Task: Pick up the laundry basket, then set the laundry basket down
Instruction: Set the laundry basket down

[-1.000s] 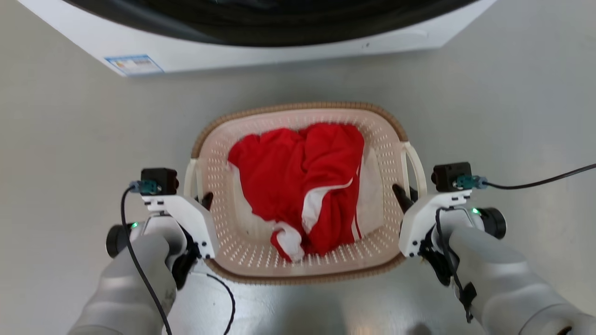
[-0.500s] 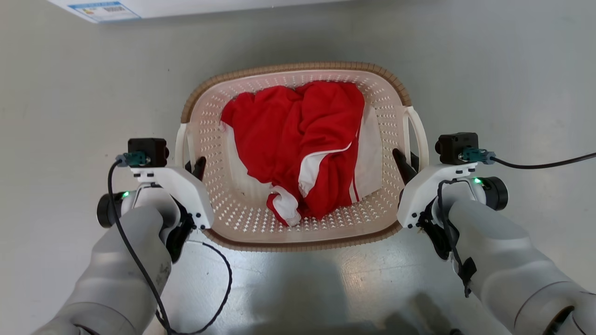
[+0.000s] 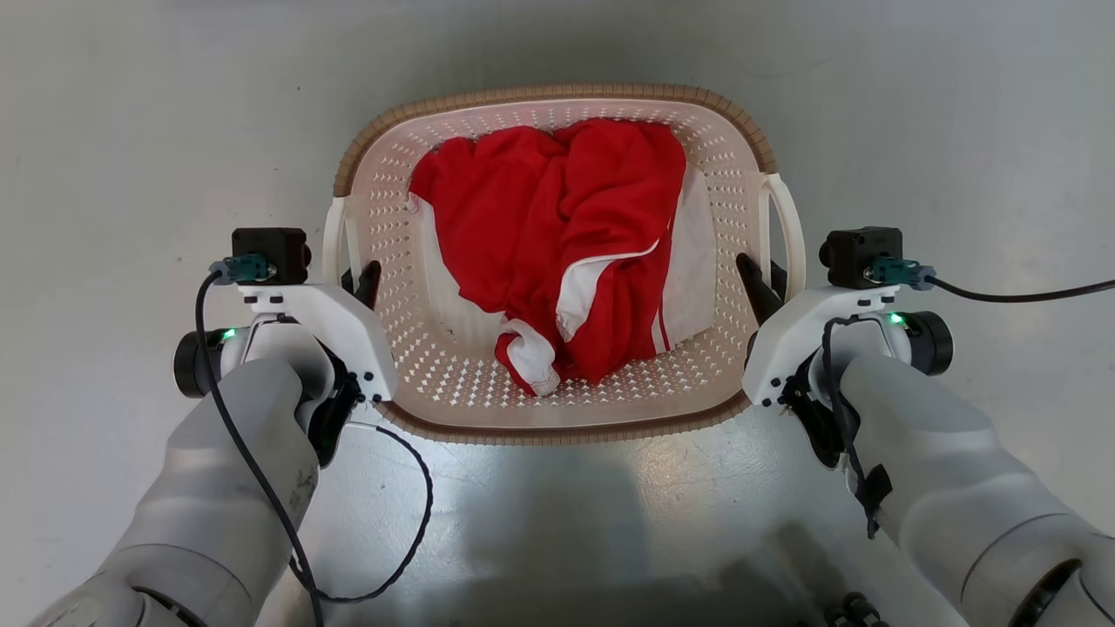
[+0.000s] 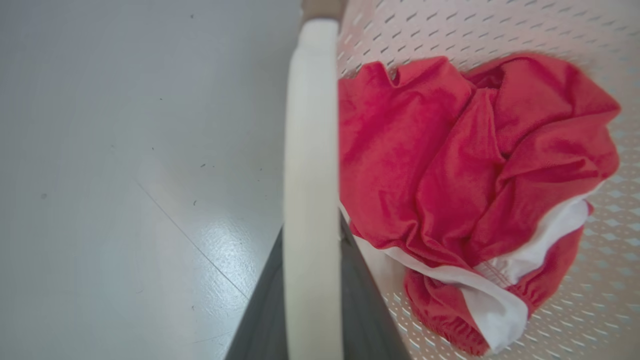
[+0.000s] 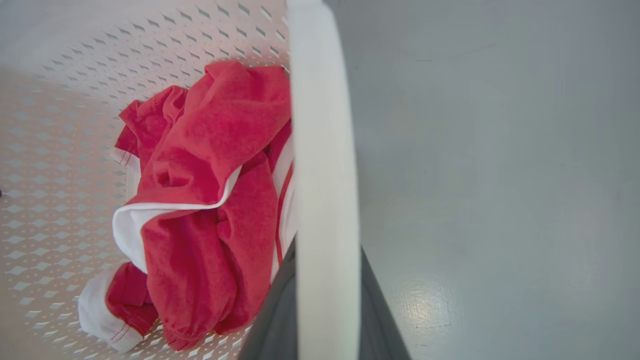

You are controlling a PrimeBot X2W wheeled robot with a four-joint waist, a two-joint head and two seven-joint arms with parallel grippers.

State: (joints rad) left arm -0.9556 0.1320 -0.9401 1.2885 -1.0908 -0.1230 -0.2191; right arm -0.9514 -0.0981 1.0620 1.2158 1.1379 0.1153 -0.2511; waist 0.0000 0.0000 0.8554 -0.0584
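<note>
The cream perforated laundry basket (image 3: 557, 97) with its brown woven-look rim sits in the middle of the head view, between my two arms. My left gripper (image 3: 359, 280) is shut on the basket's white left loop handle (image 4: 311, 165). On the other side, my right gripper (image 3: 760, 283) is shut on the white right loop handle (image 5: 325, 165). In each wrist view the dark fingers flank the handle bar at the bottom edge. A crumpled red and white garment (image 3: 566, 252) lies inside the basket.
Glossy pale grey floor (image 3: 139, 157) surrounds the basket on all sides. A black cable (image 3: 1019, 296) runs off to the right from my right wrist camera, and another black cable (image 3: 409, 531) loops below my left forearm.
The head view has swung down and back, so the white washing machine has slid out of the top of the picture. Both grippers stay shut on the handles; the basket sits higher in frame.
</note>
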